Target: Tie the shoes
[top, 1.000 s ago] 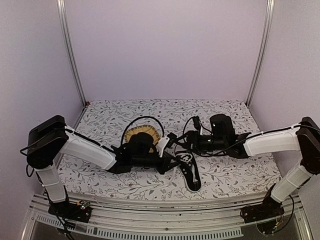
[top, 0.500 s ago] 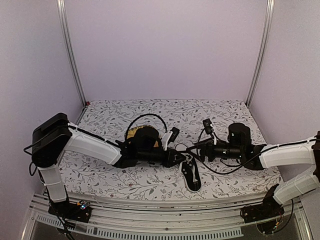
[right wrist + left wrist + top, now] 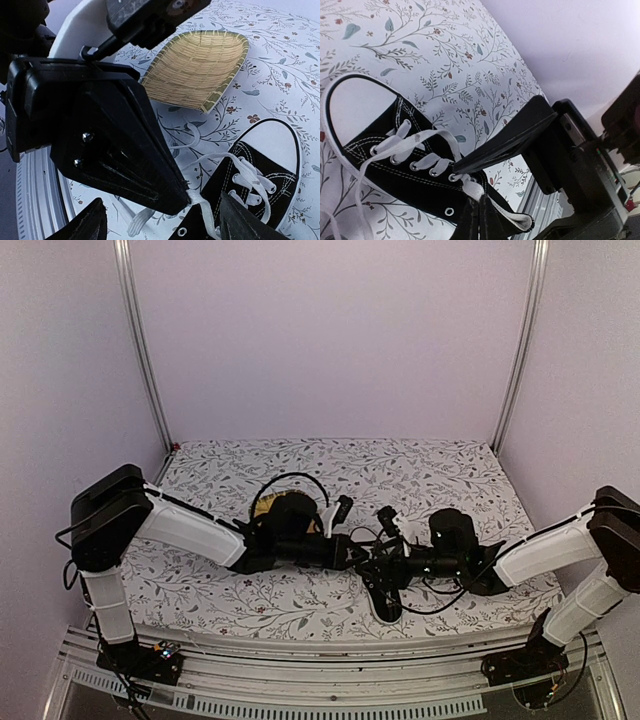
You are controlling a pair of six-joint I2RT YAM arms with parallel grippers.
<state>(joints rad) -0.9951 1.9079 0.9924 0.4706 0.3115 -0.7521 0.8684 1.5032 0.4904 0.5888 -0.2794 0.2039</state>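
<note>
A black low-top sneaker (image 3: 383,596) with white laces lies near the table's front edge, toe toward the front. My left gripper (image 3: 364,558) is at its lace area, shut on a white lace end (image 3: 470,188) beside the top eyelets; the shoe (image 3: 395,175) fills the left wrist view. My right gripper (image 3: 386,564) meets it from the right, open. In the right wrist view its fingers (image 3: 92,220) spread wide on either side of the left gripper's tip (image 3: 186,196) and the pinched lace (image 3: 204,206), with the shoe (image 3: 267,172) below.
A yellow woven basket (image 3: 200,67) lies behind and left of the shoe, half hidden under the left arm in the top view (image 3: 262,508). Loose lace ends trail on the floral cloth (image 3: 450,470). Black cables loop above the left wrist and below the right one.
My right gripper swung out to the right, then came back left and down to the shoe. My left gripper stayed at the lace area.
</note>
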